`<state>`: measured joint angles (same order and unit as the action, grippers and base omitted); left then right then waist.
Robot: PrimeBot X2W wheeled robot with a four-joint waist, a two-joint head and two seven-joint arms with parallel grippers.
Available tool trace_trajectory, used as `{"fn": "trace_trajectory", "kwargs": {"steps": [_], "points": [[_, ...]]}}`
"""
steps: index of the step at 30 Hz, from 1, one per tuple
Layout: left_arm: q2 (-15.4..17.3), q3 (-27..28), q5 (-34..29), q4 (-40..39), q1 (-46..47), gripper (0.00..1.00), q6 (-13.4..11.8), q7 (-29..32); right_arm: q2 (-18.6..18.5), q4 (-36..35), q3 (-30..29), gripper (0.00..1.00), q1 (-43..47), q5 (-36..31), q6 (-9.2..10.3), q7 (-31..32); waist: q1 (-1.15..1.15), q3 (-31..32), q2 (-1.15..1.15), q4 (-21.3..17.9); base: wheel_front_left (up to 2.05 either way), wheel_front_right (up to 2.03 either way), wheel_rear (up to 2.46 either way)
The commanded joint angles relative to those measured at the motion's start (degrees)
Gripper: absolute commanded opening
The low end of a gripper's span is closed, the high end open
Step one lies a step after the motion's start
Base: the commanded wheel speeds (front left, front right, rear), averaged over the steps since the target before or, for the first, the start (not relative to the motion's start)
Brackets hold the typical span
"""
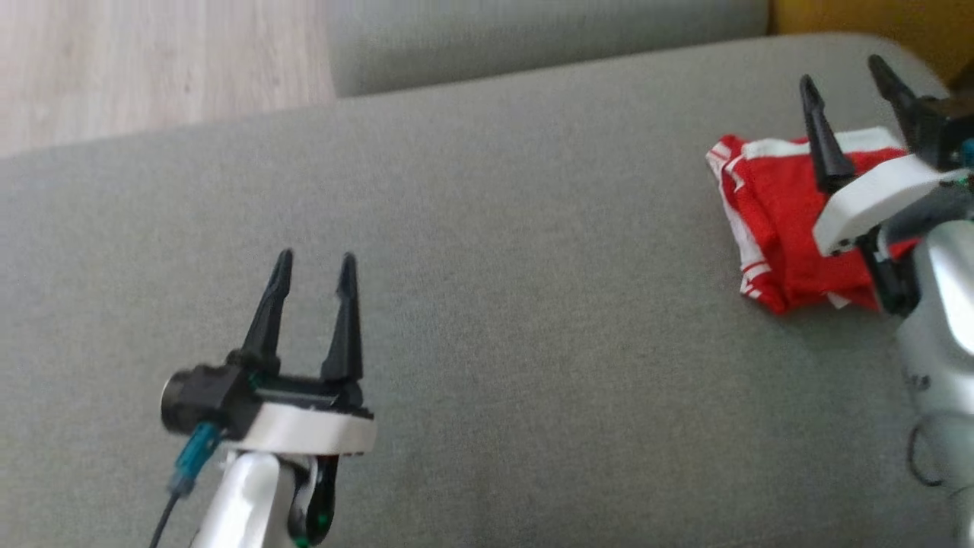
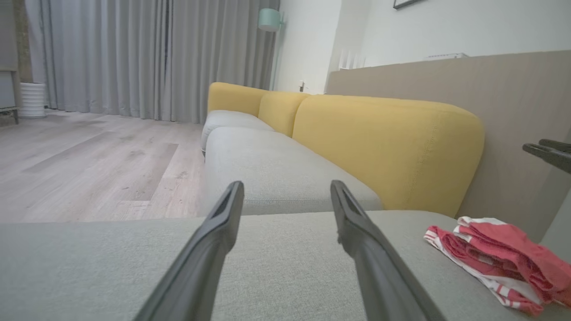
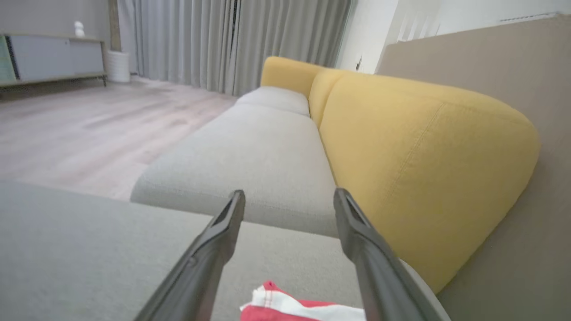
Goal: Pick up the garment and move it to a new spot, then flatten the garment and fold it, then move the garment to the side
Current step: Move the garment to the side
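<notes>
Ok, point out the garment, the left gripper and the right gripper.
garment (image 1: pixel 784 228), head view, middle of its red cloth.
left gripper (image 1: pixel 316 257), head view, midway between its fingertips.
right gripper (image 1: pixel 841 68), head view, midway between its fingertips.

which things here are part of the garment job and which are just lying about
Job: red-and-white garment, grey seat cushion it lies on, left tool, right tool, both open.
Just around: yellow backrest, curtains, lamp, wood floor.
</notes>
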<state>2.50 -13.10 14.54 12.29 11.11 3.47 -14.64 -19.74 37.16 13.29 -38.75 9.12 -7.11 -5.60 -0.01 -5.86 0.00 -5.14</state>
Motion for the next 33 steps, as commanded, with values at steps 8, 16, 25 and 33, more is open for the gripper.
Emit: {"fn": "trace_trajectory", "kwargs": {"steps": [8,16,25,33], "points": [[0.38,3.73,1.51,-2.75,-3.52,1.0,-0.49,-0.36,10.84,-13.4,-5.3,1.0,11.38,-0.36,-0.37,-2.3,0.01,6.4,0.0,1.48,0.0,0.0,0.0],[0.38,4.14,1.64,-1.84,-6.54,1.0,-1.39,-0.36,16.48,-16.47,-8.57,1.0,23.93,-3.29,-0.37,-6.75,0.01,7.38,0.0,2.93,0.0,0.0,0.0],[0.38,5.22,3.14,-0.22,-8.35,1.0,-1.32,-0.36,16.84,-17.15,-8.56,1.0,30.77,1.62,-0.37,-9.21,0.01,7.52,0.0,3.6,0.0,0.0,0.0],[0.38,6.54,1.39,-3.89,-8.91,1.0,-1.21,-0.36,16.85,-16.5,-8.16,1.0,30.62,0.89,-0.37,-9.37,0.01,7.4,0.0,3.28,0.0,0.0,0.0]]}}
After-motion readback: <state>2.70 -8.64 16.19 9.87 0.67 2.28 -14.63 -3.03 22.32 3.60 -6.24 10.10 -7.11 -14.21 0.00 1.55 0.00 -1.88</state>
